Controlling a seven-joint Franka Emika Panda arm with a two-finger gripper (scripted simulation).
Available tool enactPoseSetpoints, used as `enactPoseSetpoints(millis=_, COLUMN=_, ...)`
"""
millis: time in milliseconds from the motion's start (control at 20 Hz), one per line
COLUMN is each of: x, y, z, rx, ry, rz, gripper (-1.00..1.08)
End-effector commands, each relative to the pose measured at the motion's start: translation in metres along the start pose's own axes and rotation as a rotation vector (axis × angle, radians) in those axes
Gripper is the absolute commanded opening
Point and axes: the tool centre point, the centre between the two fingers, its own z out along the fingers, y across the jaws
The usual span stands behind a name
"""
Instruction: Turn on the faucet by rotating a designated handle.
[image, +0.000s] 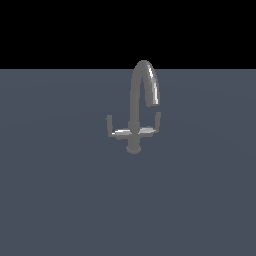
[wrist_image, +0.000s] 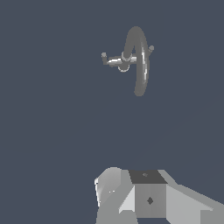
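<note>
We see the faucet upright on the surface, its handle untouched — our jaws' state we cannot tell

A flat slate-grey floor stretches to a straight horizon beneath a plain black backdrop.

Dim, flat simulator render, low resolution, jagged edges. Exterior view: black band above dull slate floor, no cast shadows visible. Bright specular streaks on faucet spout and side arms. Wrist view: gripper lit pale grey, coarse facets, no blur.
</note>
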Motion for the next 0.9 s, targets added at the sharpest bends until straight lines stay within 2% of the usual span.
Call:
enactPoseSetpoints(millis=0, x=0.000, y=0.000, z=0.000, rx=0.000, ry=0.000, rz=0.000, gripper=-1.00)
enactPoseSetpoints(millis=450, x=0.003, y=-0.015, z=0.006, rx=-0.034, ry=-0.026, rz=-0.037, gripper=-1.00)
enactPoseSetpoints(millis=850, x=0.005, y=-0.014, z=0.007, rx=-0.041, ry=-0.035, rz=-0.062, gripper=-1.00)
